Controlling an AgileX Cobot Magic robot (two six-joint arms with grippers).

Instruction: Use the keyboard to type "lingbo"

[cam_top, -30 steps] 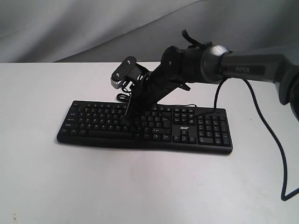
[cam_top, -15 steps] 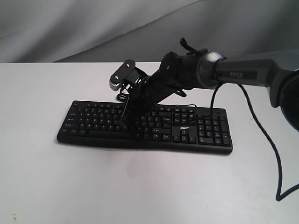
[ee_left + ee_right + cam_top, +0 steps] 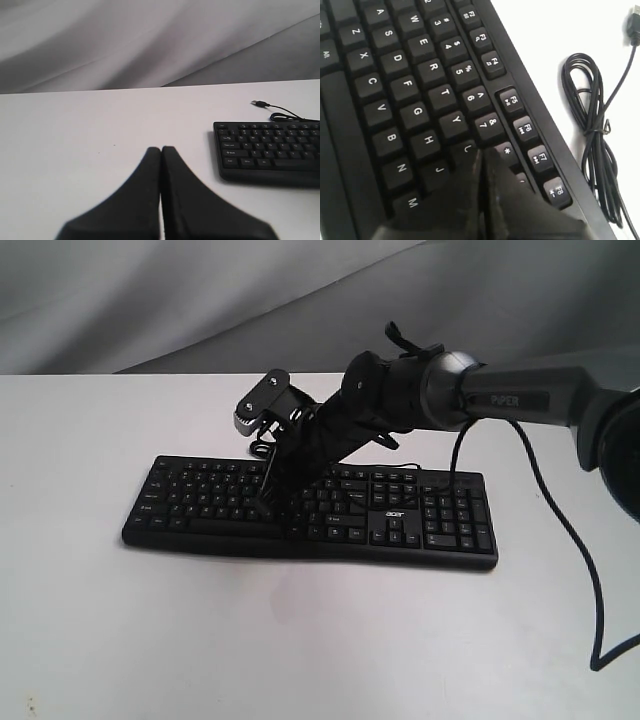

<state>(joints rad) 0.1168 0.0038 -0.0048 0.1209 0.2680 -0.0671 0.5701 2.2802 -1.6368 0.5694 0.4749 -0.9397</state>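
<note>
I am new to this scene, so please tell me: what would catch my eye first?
The right gripper, shut, slants down to the middle keys of the keyboard. The left gripper, also shut, hangs over the table, apart from the keyboard. A coiled cable lies behind the keyboard.

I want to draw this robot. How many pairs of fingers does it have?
2. The right fingers, shut, sit at the letter keys of the keyboard. The left fingers, shut, are over the table beside it, outside the exterior view.
</note>
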